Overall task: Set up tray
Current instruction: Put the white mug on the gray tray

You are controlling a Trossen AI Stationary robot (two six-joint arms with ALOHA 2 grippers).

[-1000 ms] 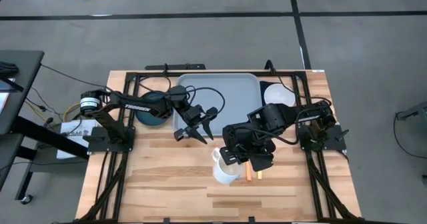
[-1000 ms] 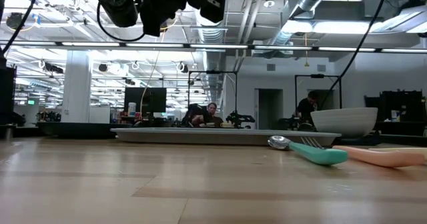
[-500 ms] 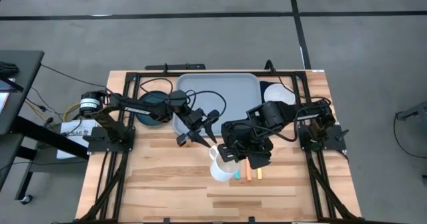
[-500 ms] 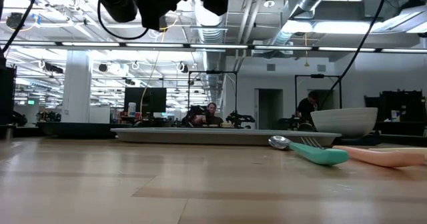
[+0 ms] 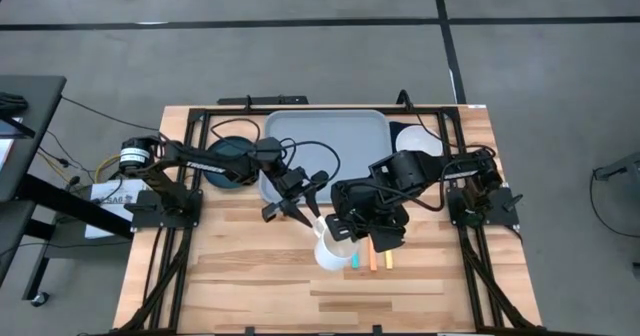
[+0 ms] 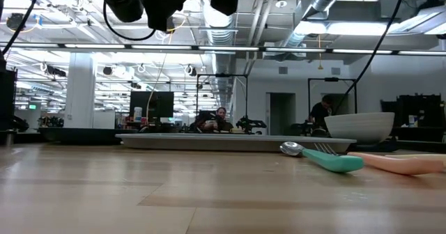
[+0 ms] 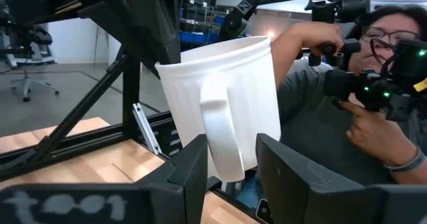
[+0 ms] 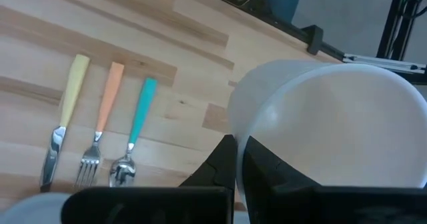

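Tray (image 5: 325, 136): far middle of table, appears bare; nothing loaded yet.
Mug (image 5: 334, 252): white, lifted near table centre, short of the tray. Right gripper (image 8: 235, 159) clenched on its rim.
Left gripper (image 7: 227, 184): fingers spread either side of the mug handle, not closed on it.
Teal plate (image 5: 226, 163): left of tray.
White bowl (image 5: 417, 142): right of tray.
Knife (image 8: 62, 121), fork (image 8: 100, 122), spoon (image 8: 134, 132): on table, side by side.
Progress, judged: early; every item remains to be placed.
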